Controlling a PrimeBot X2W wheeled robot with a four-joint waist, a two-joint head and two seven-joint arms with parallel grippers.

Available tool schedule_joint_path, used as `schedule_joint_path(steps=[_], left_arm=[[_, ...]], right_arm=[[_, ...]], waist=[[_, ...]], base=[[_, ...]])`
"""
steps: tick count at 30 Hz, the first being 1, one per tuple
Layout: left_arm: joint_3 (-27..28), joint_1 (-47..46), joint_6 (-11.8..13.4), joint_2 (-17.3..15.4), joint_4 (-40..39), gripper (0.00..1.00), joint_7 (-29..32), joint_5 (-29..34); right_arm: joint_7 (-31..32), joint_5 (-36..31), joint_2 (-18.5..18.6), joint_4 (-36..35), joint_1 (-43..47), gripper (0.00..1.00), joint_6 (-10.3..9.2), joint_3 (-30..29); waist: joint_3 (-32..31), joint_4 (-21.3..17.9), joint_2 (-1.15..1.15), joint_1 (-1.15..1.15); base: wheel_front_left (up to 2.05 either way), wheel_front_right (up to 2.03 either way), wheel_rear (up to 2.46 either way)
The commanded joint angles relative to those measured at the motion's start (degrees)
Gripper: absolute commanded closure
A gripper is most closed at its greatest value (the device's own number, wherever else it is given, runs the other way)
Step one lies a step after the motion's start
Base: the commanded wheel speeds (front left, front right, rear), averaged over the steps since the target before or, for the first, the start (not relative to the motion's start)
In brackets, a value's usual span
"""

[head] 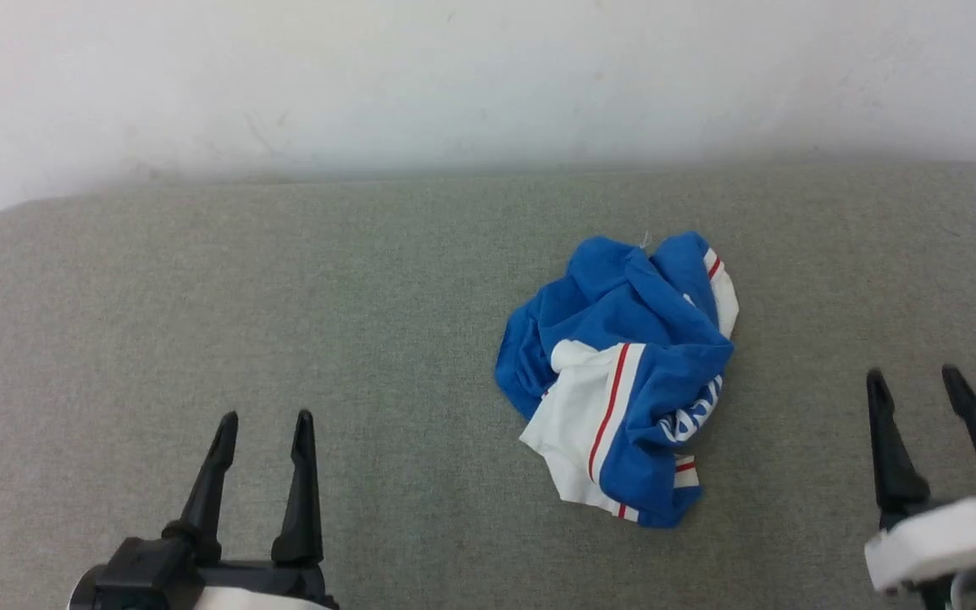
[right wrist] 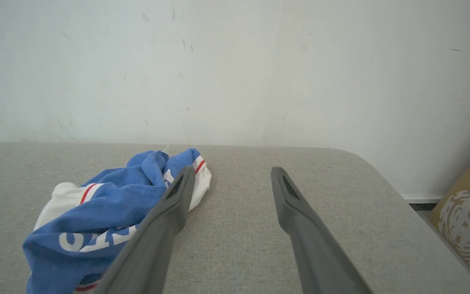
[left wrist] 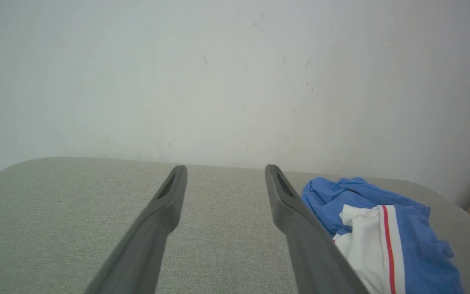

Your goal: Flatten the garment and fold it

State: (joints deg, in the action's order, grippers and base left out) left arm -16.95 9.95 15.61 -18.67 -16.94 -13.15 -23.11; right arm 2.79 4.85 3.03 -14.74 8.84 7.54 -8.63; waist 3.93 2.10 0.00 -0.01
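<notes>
The garment (head: pixel 623 373) lies crumpled in a heap right of centre on the grey fabric surface (head: pixel 200 280): royal blue with white panels, thin red stripes and some white lettering. My left gripper (head: pixel 266 417) hovers open at the lower left, well clear of the heap, with nothing between its fingers. My right gripper (head: pixel 914 373) stands open at the lower right, a short way right of the cloth. The left wrist view has the garment (left wrist: pixel 382 232) to the right of the left gripper (left wrist: pixel 225 167). In the right wrist view the garment (right wrist: pixel 108 216) lies left of the right gripper (right wrist: pixel 231 168).
A white wall (head: pixel 488 76) rises just behind the surface. The surface has rounded far corners (right wrist: pixel 361 163). A brown cardboard box (right wrist: pixel 469 220) stands on the floor beyond the right edge.
</notes>
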Motion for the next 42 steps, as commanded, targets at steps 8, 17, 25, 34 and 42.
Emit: schedule_joint_path(steps=[8,17,25,34,42], left_arm=[[-0.5,-3.8,-0.6,0.1,-0.5,0.00,-0.1,1.0],[-2.7,-7.8,-1.2,1.7,0.4,0.00,0.0,1.7],[-4.1,-10.8,-2.2,2.8,2.1,0.00,-0.3,1.8],[-4.9,-12.8,-3.1,3.7,4.4,0.00,-0.5,1.4],[-3.8,-11.1,-2.6,3.1,5.1,0.00,-0.7,0.4]], right_arm=[[13.3,-4.3,0.9,1.1,-17.4,0.00,-0.05,0.8],[23.6,-4.3,3.3,12.7,-31.2,0.00,-0.05,0.4],[27.6,-5.3,8.3,22.5,-34.4,0.00,-0.05,5.5],[26.1,-3.9,9.5,31.3,-34.2,0.44,-0.05,7.9],[21.7,-4.8,7.8,34.6,-36.1,1.00,-0.05,6.7]], waist=[[5.2,0.2,0.00,0.01],[11.6,2.0,0.00,0.01],[15.1,4.7,0.00,0.01],[14.4,7.6,0.00,0.01],[10.9,6.6,0.00,0.01]], base=[[0.00,0.00,0.00],[0.00,0.00,0.00],[0.00,0.00,0.00],[0.00,0.00,0.00],[0.00,0.00,0.00]])
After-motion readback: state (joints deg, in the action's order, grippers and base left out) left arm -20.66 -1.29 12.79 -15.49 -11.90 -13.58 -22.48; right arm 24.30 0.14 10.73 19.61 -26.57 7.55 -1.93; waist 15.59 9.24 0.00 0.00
